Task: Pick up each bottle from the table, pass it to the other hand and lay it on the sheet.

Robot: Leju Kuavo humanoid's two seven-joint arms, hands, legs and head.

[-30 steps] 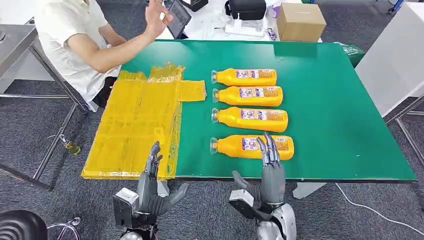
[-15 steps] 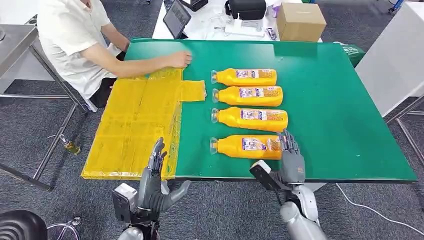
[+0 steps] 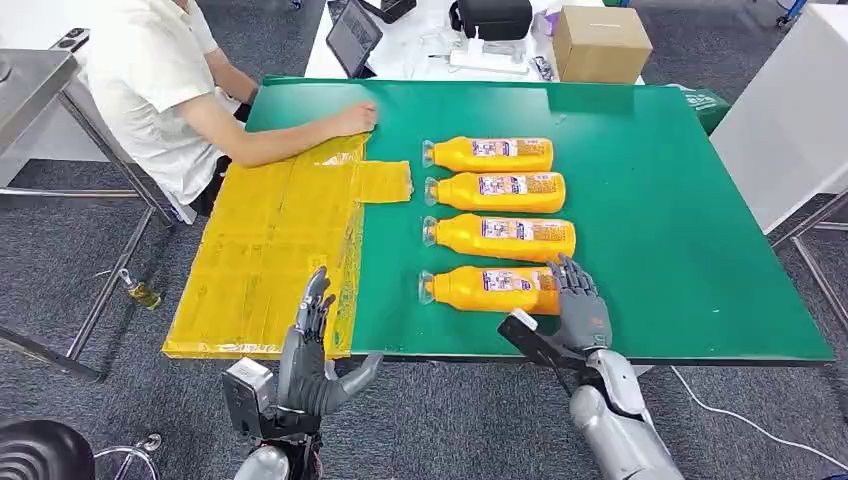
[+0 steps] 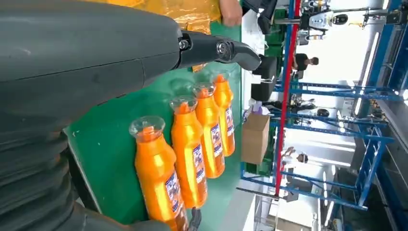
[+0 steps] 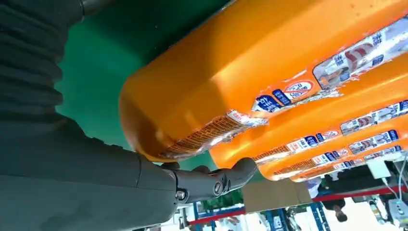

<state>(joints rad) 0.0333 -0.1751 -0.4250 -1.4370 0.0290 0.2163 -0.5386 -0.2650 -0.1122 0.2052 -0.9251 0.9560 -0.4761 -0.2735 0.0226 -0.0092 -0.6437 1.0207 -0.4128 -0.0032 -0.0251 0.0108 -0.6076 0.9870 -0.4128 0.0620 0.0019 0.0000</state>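
Bottles lie in a row of four on the green worktop [image 3: 660, 200], all on their sides with caps pointing toward the yellow sheet [image 3: 270, 250]. The nearest bottle [image 3: 487, 289] sits close to the worktop's near edge; beyond it come the second bottle [image 3: 500, 238], the third bottle [image 3: 497, 192] and the farthest bottle [image 3: 490, 154], each just beside the next. The yellow sheet covers the worktop's left part and carries none of them.

The right hand [image 3: 578, 305] is at the base end of the nearest bottle — its fingers [image 3: 570, 275] reach over the bottom of the bottle, and the right wrist view shows the forefinger reaching past the base of the orange body. The bottle rests on the worktop; the fingers have not closed on it.

The left hand [image 3: 312, 355] hangs in front of the near edge of the worktop, by the near corner of the sheet, fingers [image 3: 313, 305] straight and spread, thumb out to the side, holding nothing.

A person [image 3: 150, 80] in a white shirt sits at the far left corner — one forearm stretched over the worktop, the hand [image 3: 355, 118] resting at the far edge of the sheet. Behind the worktop stand a cardboard box [image 3: 600, 42], a tablet [image 3: 352, 35] and a black bag [image 3: 493, 18].
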